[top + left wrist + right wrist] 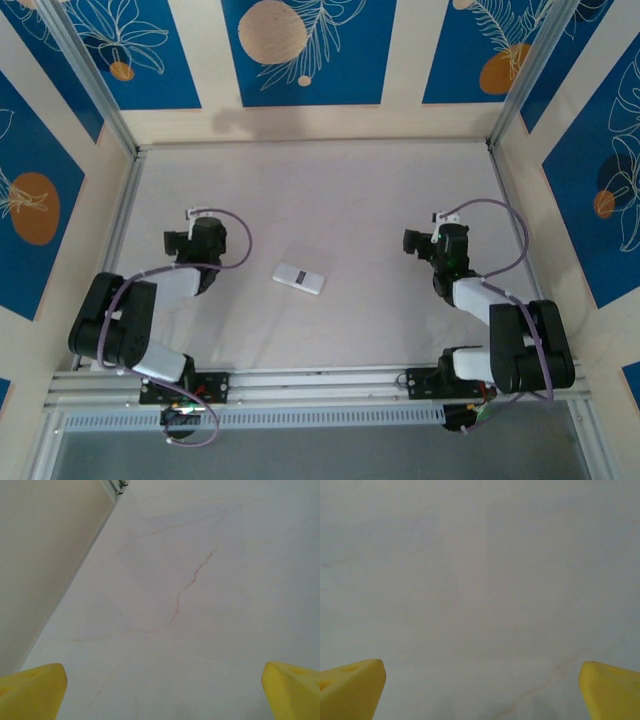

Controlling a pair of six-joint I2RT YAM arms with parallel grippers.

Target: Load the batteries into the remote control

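The remote control [299,278] lies flat on the table [330,190]. It is small and white, with a grey patch in the middle of its top face. It sits a little crooked, with one short end turned toward the back left and the other toward the front right. Nothing touches it, and bare table is all around it.

The remote control is between the two arms, a bit closer to the left arm [150,300] than to the right arm [500,320]. It is well apart from both. Each arm is bent and black and white, with a purple cable [235,232] looping off its wrist.

The left gripper [162,695] has its two yellow fingers [35,690] far apart (one in each bottom corner of the left wrist view). Nothing is between them but table. The table there is pale, with a thin brown crack line [187,587] running across it. A plain cream side wall [45,555] stands to the left.

The right gripper [482,692] is the same. Its yellow fingers [352,687] are spread wide and hold nothing. Below it is plain pale table with a faint wavy line [545,682].

Around the table are tall walls with blue panels [305,50]. The panels have orange circles and white leaf drawings. A silver metal rail [320,380] runs along the near edge, where the arms are bolted down.
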